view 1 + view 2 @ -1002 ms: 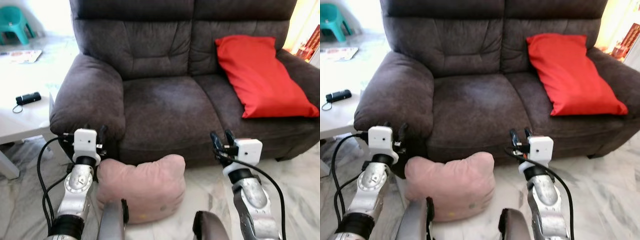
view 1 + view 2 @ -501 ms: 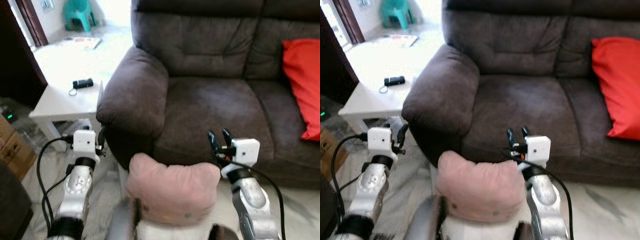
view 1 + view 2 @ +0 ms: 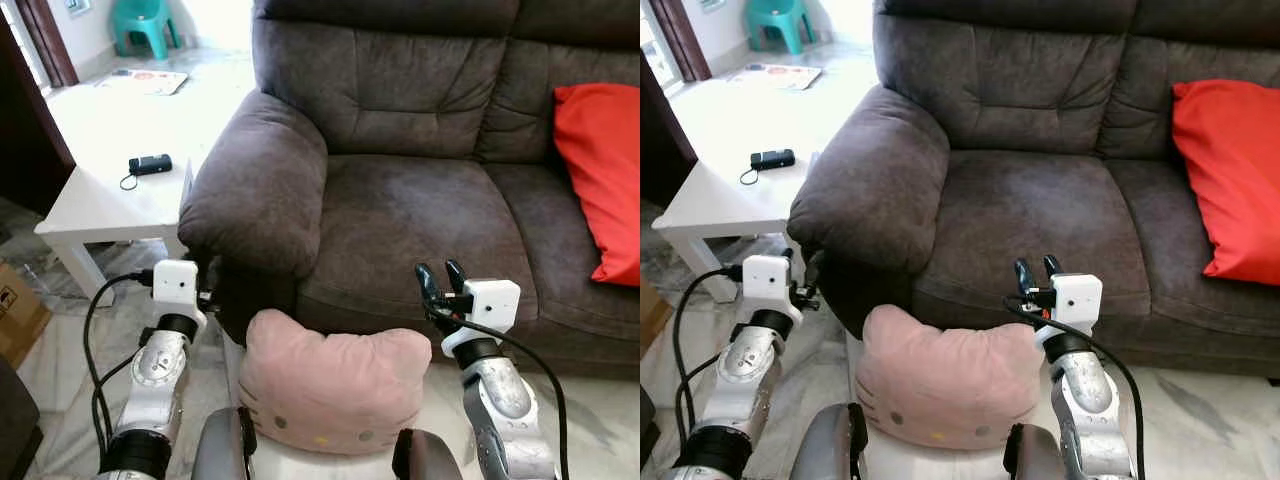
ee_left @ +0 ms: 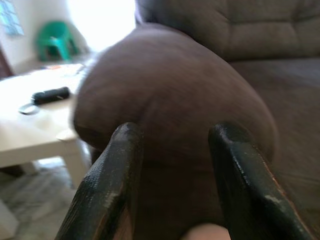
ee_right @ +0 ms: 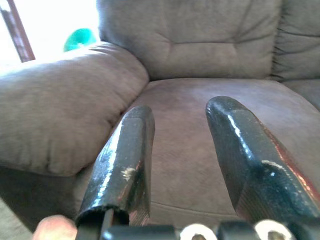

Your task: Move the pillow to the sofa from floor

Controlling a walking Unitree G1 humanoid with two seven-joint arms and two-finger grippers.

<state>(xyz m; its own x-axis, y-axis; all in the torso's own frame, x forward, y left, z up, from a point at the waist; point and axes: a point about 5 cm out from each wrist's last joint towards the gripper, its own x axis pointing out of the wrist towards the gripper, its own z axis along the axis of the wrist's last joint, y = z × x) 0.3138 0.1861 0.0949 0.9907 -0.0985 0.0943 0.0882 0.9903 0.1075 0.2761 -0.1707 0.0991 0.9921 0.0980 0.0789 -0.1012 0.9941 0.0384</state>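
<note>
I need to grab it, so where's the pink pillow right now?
The pink pillow lies on the floor against the front of the brown sofa, low in the head views, between the left gripper and the right gripper.

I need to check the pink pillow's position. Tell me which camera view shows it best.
The left eye view: the whole pink pillow shows, on the floor against the sofa front, face markings visible. The right eye view shows nearly the same. Each wrist view catches just a pink sliver at its edge.

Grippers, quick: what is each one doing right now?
Left gripper: open, holding nothing.
Right gripper: open, holding nothing, beside the pink pillow.
</note>
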